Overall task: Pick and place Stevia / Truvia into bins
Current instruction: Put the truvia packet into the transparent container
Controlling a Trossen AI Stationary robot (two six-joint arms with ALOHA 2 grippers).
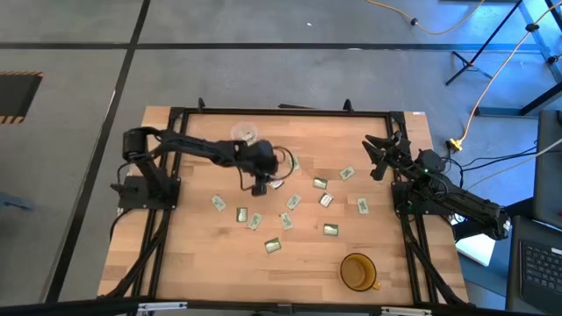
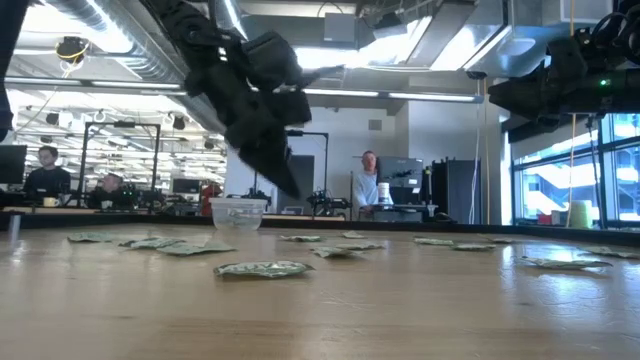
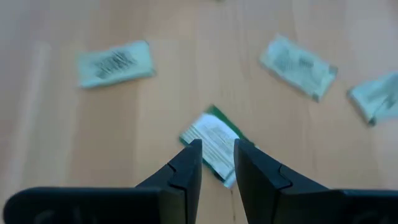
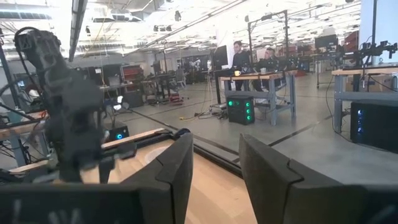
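Wooden bench [image 1: 193, 263] is carrying about a dozen scattered sachets; the clear cup [image 1: 244, 133] looks empty, so you're barely starting. Your left gripper [image 3: 217, 155] is hovering, jaws narrowly parted and empty, over one sachet [image 3: 211, 142] lying flat, long axis diagonal. Right gripper [image 4: 214, 165] is waiting, jaws apart.

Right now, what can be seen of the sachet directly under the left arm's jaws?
The sachet is a small flat paper packet, white with grey print and a green edge. It lies flat and askew on the wooden table, apart from the other sachets. The left gripper hangs over it, jaws narrowly parted, not touching it.
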